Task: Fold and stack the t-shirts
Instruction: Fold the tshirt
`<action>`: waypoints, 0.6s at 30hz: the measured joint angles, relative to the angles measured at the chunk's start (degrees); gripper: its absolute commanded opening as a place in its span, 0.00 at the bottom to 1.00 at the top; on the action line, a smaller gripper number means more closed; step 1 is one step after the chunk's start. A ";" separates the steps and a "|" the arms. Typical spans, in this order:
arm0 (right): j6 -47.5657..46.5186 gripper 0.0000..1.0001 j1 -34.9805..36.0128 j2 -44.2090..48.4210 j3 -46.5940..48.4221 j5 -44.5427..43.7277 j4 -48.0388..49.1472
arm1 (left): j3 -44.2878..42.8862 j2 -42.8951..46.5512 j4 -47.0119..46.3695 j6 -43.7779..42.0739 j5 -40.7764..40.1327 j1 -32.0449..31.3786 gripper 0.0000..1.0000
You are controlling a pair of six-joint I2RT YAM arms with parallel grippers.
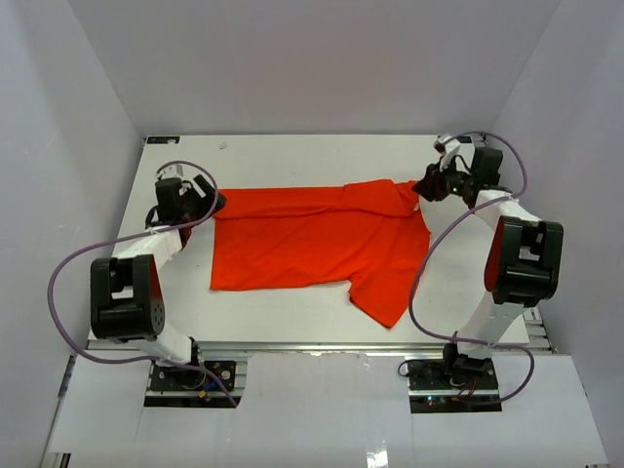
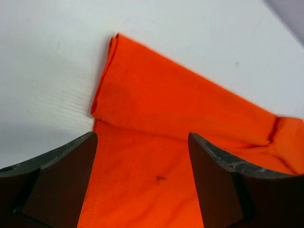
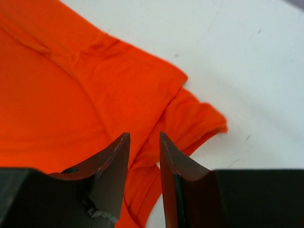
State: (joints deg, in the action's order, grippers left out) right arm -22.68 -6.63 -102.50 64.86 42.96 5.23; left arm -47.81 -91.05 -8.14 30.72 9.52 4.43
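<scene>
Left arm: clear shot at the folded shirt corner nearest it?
Likely yes. The left gripper is open above that end of the t-shirt, with nothing between it and the cloth; the right gripper is at the other end.

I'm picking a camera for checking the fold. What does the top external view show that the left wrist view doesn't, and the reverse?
Only the top external view shows the whole t-shirt spread across the table, one sleeve pointing toward the arm bases, and the right gripper at the shirt's far right corner. Only the left wrist view shows the doubled edge at the corner, a small dark mark on the fabric, and the jaws standing wide apart. Both show the left gripper at the shirt's left edge.
</scene>
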 measured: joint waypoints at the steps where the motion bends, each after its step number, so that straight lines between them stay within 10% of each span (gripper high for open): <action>1: -0.02 0.38 -0.07 -0.20 2.12 0.90 -1.64 | -0.20 1.62 0.68 -0.15 0.07 0.02 0.92; 18: 10.97 0.34 7.21 -20.81 31.34 0.74 -18.95 | -9.38 1.33 2.99 -0.37 15.50 0.24 0.93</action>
State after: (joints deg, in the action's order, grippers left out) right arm -11.70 0.58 -123.31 96.20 43.70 -13.72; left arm -57.19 -89.71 -5.15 30.35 25.02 4.67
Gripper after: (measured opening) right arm 0.335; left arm 0.929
